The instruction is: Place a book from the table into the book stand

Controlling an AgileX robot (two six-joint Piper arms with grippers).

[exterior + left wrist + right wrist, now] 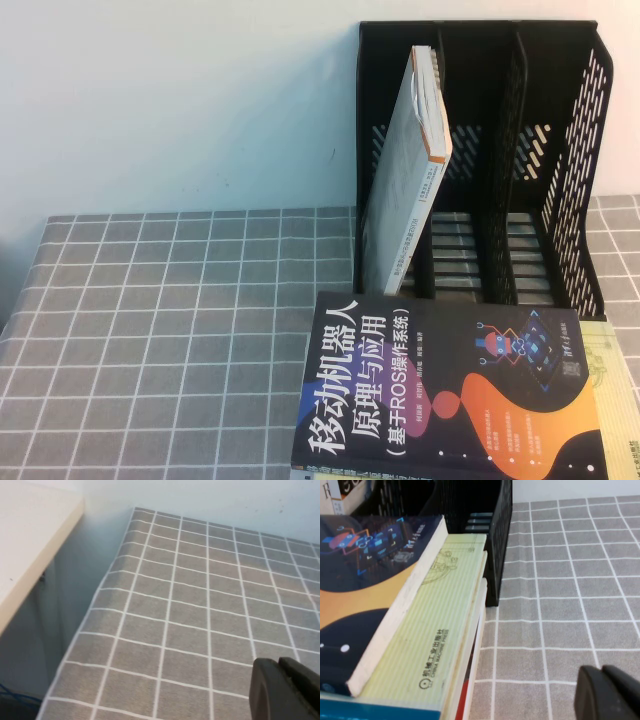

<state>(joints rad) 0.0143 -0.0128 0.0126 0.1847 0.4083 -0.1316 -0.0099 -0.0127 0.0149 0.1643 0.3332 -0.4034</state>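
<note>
The dark book (pixel 450 395) with orange and purple blobs and a white Chinese title lies flat on top of a stack at the table's front right. It also shows in the right wrist view (pixel 365 590). The black book stand (pixel 520 180) stands upright behind it at the back right; its side shows in the right wrist view (pixel 497 535). My left gripper (pixel 282 692) is shut and empty over bare cloth near the table's left edge. My right gripper (pixel 607 695) is shut and empty above the cloth beside the book stack. Neither gripper shows in the high view.
A white-grey book with an orange edge (pixel 405 170) leans in the stand's leftmost slot. A yellow-green book (pixel 440 635) lies under the dark book. The grid-cloth table (pixel 160 340) stretches left. A pale desk (pixel 30 540) stands beyond the table's left edge.
</note>
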